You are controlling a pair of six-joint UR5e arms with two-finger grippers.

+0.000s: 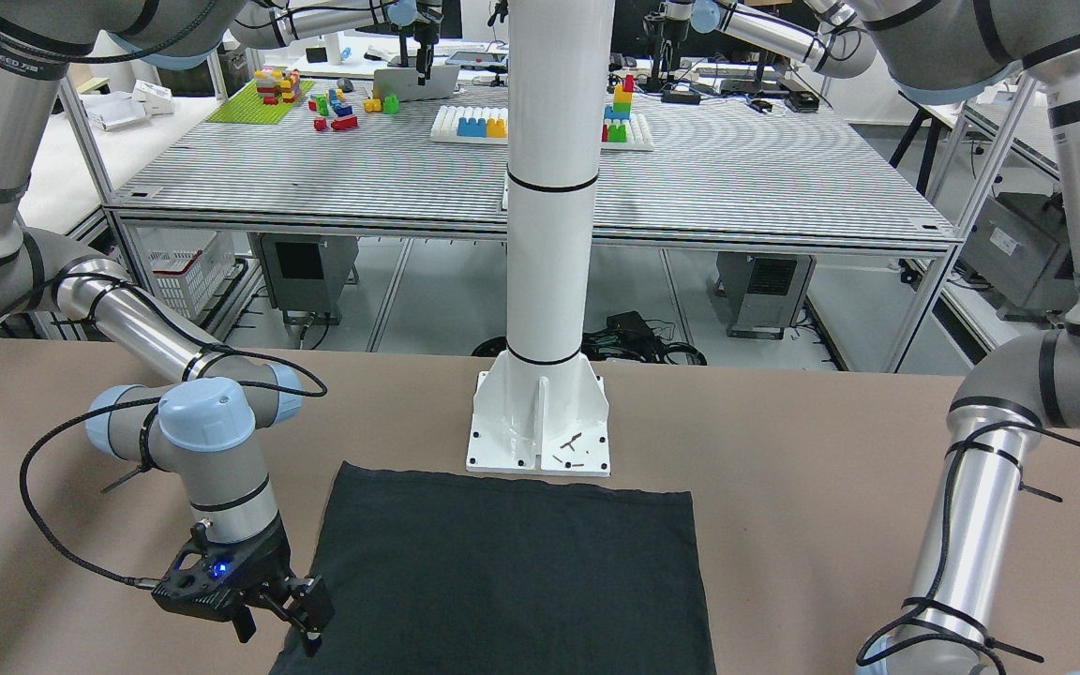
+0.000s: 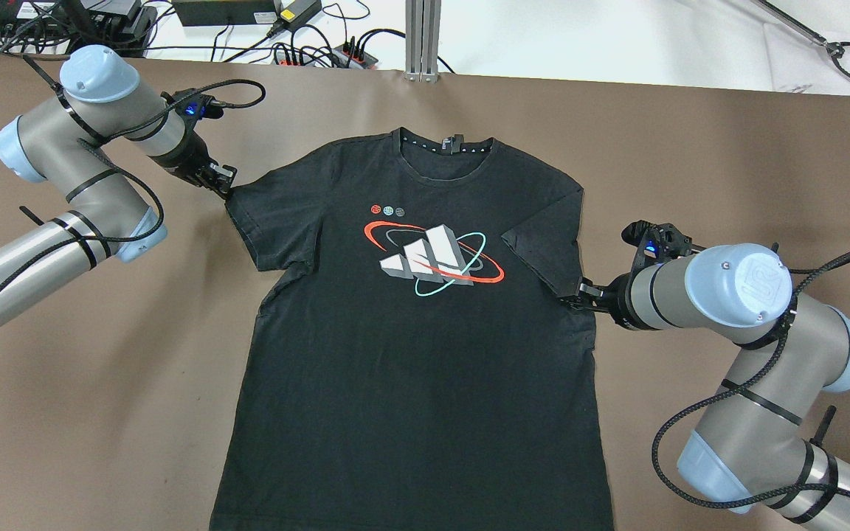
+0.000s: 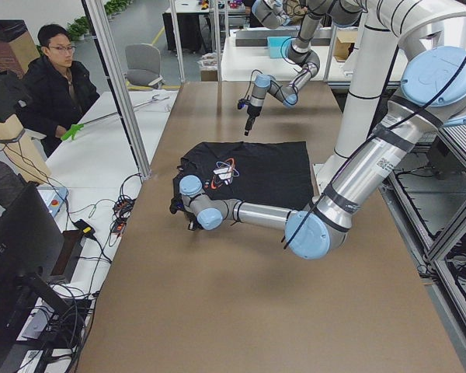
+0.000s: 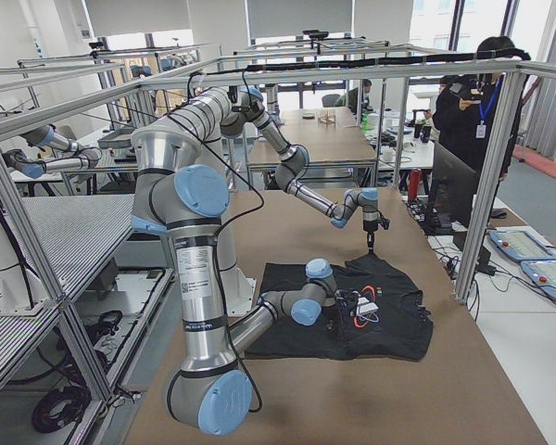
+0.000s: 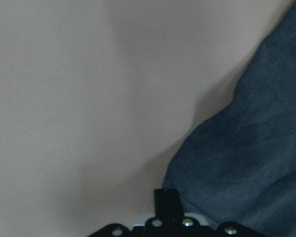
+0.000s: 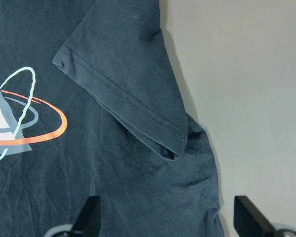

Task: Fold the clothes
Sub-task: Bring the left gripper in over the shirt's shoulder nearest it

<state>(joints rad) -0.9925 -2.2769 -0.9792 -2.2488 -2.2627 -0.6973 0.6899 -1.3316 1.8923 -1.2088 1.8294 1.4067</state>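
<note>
The clothes are a black T-shirt [image 2: 410, 354] with a red, white and teal chest print, lying flat with its collar away from me. Its sleeve on my right is folded inward over the body [image 6: 123, 103]. My right gripper [image 2: 576, 293] hovers at that side's edge, wide open with nothing between its fingers [image 6: 91, 212]. My left gripper [image 2: 227, 188] sits at the tip of the other, spread sleeve. In the left wrist view its finger [image 5: 166, 200] shows at centre, shut, with the slightly raised fabric [image 5: 251, 163] against it.
The white pillar's base plate [image 1: 540, 422] stands just beyond the shirt's hem [image 1: 512, 487]. Cables and power strips [image 2: 307, 44] lie past the table's far edge. A seated person [image 3: 54, 78] is beside the table; other people [image 4: 486, 83] stand further off.
</note>
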